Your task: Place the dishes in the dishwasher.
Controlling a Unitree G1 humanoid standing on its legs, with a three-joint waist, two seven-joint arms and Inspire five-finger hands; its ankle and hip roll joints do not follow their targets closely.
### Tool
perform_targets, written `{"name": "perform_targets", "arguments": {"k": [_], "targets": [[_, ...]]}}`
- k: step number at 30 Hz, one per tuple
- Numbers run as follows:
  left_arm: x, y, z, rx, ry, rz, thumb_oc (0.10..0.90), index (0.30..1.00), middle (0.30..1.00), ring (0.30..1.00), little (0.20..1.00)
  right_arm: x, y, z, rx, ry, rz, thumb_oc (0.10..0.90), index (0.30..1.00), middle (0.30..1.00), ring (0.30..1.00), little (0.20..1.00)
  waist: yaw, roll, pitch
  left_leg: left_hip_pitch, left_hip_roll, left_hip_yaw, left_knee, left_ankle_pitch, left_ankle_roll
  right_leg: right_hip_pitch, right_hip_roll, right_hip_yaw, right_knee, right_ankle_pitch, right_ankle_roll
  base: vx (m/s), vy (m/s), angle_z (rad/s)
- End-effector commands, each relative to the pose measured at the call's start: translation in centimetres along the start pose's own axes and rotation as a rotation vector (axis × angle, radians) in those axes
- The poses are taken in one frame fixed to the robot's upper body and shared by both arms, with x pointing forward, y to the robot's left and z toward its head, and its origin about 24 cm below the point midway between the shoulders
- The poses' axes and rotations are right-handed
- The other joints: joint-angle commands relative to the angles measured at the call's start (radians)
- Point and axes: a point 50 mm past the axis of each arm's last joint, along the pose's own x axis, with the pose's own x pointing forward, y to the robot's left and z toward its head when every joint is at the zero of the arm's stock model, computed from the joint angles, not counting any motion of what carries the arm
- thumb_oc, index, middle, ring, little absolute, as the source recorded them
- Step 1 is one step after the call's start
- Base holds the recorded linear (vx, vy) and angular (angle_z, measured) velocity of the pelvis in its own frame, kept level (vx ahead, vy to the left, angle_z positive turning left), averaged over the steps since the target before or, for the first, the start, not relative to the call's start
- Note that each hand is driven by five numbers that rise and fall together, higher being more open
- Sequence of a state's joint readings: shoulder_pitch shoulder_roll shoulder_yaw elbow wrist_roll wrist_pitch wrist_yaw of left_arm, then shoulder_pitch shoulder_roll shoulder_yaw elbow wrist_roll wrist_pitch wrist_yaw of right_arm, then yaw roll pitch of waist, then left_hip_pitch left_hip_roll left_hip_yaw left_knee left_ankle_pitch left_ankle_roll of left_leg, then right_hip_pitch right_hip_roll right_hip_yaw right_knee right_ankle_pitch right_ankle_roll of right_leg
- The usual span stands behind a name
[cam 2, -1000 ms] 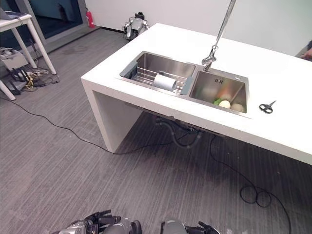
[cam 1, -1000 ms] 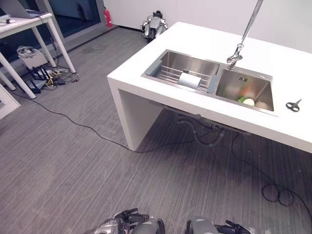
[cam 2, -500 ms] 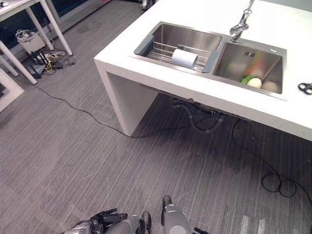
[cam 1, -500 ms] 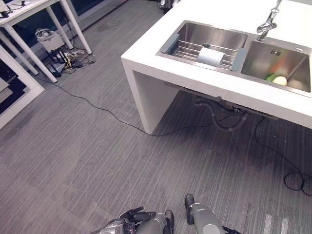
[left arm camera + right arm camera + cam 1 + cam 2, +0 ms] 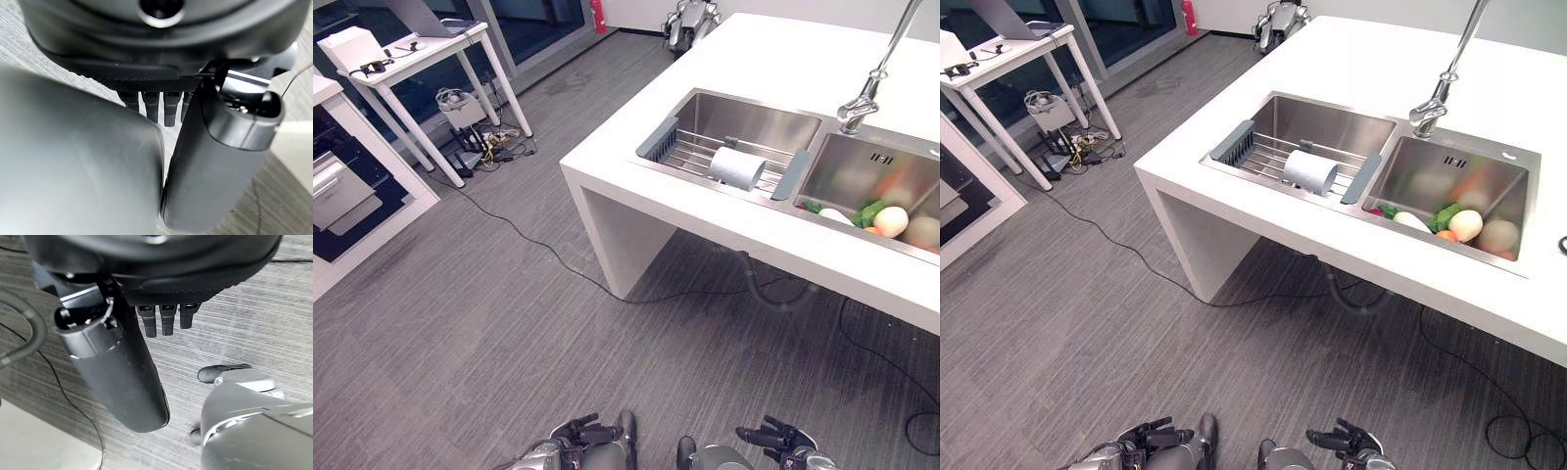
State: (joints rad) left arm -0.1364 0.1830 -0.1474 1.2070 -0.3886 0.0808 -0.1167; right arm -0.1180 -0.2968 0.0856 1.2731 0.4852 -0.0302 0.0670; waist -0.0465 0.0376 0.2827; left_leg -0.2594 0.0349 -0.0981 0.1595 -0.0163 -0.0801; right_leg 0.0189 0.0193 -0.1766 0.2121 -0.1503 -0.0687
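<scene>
On your far left, a dark appliance front (image 5: 337, 196) is set into a white cabinet. It may be the dishwasher, but you cannot confirm that from here. Beside it stands a white desk (image 5: 421, 49) with cables bundled on the floor under it.

The white counter (image 5: 783, 59) carries a double sink. In the left basin (image 5: 744, 122), a grey-ended wire rack (image 5: 705, 157) spans the front rim, placed there so wet items can drain. A pale cup (image 5: 737, 167) lies on its side on the rack, near the divider between the basins. This is the only dish you can identify, and it is not yet loaded. A tall tap (image 5: 871, 83) rises behind the divider. The right basin (image 5: 876, 181) holds vegetables (image 5: 876, 215) at its front edge, not dishes.

Your left hand (image 5: 582, 436) hangs low over the floor, well apart from the counter, fingers loosely spread, holding and touching nothing. Your right hand (image 5: 781, 439) sits likewise, fingers relaxed and apart, empty.

Judgement: the task has not begun. You must close on the counter's front edge before reaching for the cup.
</scene>
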Motion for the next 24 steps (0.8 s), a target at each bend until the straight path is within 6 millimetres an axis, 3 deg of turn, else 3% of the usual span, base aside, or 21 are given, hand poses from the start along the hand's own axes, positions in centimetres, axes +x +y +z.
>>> {"name": "perform_targets", "arguments": {"k": [1,4,6,9,12,16,18,21,24], "targets": [[-0.5,1.2,-2.7,0.021,0.084,0.036,0.8,0.9,0.9,0.9,0.9,-0.6,-2.6,-0.8,0.039,0.011,-0.056,0.8,0.9,0.9,0.9,0.9,0.021,0.016,0.041,-0.059,0.011,0.017,0.141,0.02,0.024,0.058,0.004,0.134,0.088,-0.13,0.079,0.31,0.27,-0.2],[-0.5,1.3,-2.9,-0.031,0.085,0.047,0.8,0.9,0.9,0.9,0.9,-0.6,-2.6,-0.8,0.043,0.011,-0.059,0.8,0.9,0.9,0.9,0.9,0.015,0.019,0.032,-0.043,0.019,0.058,0.141,-0.013,0.033,0.074,-0.013,0.145,0.088,-0.145,0.092,0.28,0.315,-0.79],[-0.6,2.0,-2.2,0.038,0.061,0.062,0.8,0.9,0.9,0.9,0.9,-0.6,-2.3,-1.6,0.085,0.037,-0.06,0.8,0.9,0.9,0.9,0.9,0.008,0.02,0.007,0.014,-0.009,0.077,0.141,-0.074,0.063,0.076,-0.053,0.133,0.088,-0.14,0.122,0.43,0.519,-0.39],[-0.5,2.2,-1.3,0.07,0.055,0.069,0.8,0.9,0.9,0.9,0.9,-0.6,-2.1,-1.9,0.092,0.034,-0.062,0.8,0.9,0.9,0.9,0.9,-0.003,0.036,-0.001,0.057,-0.024,0.087,0.141,-0.112,0.1,0.069,-0.063,0.107,0.088,-0.119,0.121,0.26,0.331,-0.42],[-0.7,2.6,-1.6,0.072,0.077,0.076,0.8,0.9,0.9,0.9,0.9,-0.5,-1.5,-1.6,0.079,0.004,-0.04,0.8,0.9,0.9,0.9,0.9,0.003,0.045,-0.01,0.091,-0.031,0.134,0.141,-0.151,0.132,0.033,-0.082,0.013,0.153,-0.054,0.137,0.18,0.227,-0.26],[-0.8,3.0,-2.2,0.052,0.101,0.098,0.8,0.9,0.9,0.9,0.9,-0.4,-0.9,-1.0,0.052,-0.024,-0.021,0.8,0.9,0.9,0.9,0.9,0.015,0.044,-0.019,0.107,-0.032,0.162,0.141,-0.174,0.138,-0.008,-0.086,-0.034,0.162,-0.037,0.145,0.1,0.072,-0.74],[-0.9,3.1,-2.9,0.069,0.136,0.095,0.8,0.9,0.9,0.9,0.9,-0.3,-0.9,-0.8,0.076,-0.034,-0.019,0.8,0.9,0.9,0.9,0.9,0.012,0.038,-0.022,0.121,-0.036,0.163,0.141,-0.185,0.133,-0.052,-0.092,-0.041,0.088,-0.021,0.148,0.16,-0.043,-0.75],[-1.1,3.3,-3.6,0.072,0.154,0.092,0.8,0.9,0.9,0.9,0.9,-0.4,-1.0,-0.8,0.081,-0.032,-0.016,0.8,0.9,0.9,0.9,0.9,0.008,0.017,-0.024,0.131,-0.051,0.185,0.141,-0.198,0.133,-0.123,-0.139,-0.021,0.088,0.007,0.177,0.1,-0.078,-0.46],[-1.2,3.5,-4.3,0.05,0.152,0.091,0.8,0.9,0.9,0.9,0.9,-0.5,-1.0,-1.9,0.075,0.017,-0.013,0.8,0.9,0.9,0.9,0.9,-0.021,-0.016,-0.025,0.178,-0.039,0.253,0.141,-0.253,0.131,-0.253,-0.214,0.015,0.088,0.11,0.24,0.27,-0.304,-0.52]]}}
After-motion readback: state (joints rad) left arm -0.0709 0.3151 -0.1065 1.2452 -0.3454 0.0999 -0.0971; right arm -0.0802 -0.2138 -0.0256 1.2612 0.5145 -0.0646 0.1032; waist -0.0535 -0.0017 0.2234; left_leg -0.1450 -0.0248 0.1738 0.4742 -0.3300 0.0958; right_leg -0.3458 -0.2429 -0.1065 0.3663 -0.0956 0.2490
